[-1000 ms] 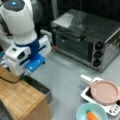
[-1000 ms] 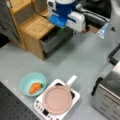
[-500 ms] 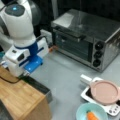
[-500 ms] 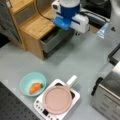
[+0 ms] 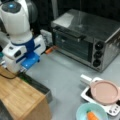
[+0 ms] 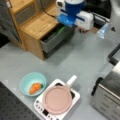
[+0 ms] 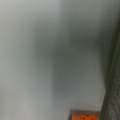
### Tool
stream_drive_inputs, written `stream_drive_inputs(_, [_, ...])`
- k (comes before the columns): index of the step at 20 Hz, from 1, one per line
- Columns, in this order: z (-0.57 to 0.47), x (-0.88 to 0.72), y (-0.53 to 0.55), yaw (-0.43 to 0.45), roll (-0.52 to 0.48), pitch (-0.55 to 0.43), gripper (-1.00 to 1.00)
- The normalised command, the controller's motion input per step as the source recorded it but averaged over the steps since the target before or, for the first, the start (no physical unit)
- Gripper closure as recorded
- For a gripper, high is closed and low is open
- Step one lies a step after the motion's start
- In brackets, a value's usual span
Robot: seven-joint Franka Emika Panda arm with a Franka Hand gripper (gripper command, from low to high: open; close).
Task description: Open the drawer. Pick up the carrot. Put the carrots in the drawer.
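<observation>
While the arm (image 6: 75, 12) leans over the open drawer (image 6: 56, 38), its jaws are hidden, state unclear; the carrot (image 6: 35, 88) lies in the bowl (image 6: 26, 81).

Both front views are soft throughout, with blocky smearing along object edges. Lighting is even and moderately bright from overhead. The toaster oven (image 5: 86, 40) shows a pale sheen on its top panel. The bench (image 6: 82, 60) reads uniform grey, with soft shadow under the cabinet (image 6: 35, 30) and inside the open drawer (image 6: 53, 41). The far background in a front view is near black. The wrist view is wholly out of focus: grey gradients, a dark band at right, an orange blur (image 7: 85, 117) at the bottom edge.
</observation>
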Motion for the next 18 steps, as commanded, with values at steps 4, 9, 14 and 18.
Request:
stream_drive_inputs(4, [-0.17,-0.01,-0.12,0.116,-0.087,-0.081,-1.0])
stream_drive_inputs(9, [-0.18,0.04,-0.11,0.12,-0.059,-0.056,-1.0])
stream_drive_inputs(14, [-0.13,0.1,-0.11,0.128,-0.04,-0.035,-1.0])
stream_drive_inputs(18, [0.02,0.16,-0.15,0.126,0.029,0.015,-1.0])
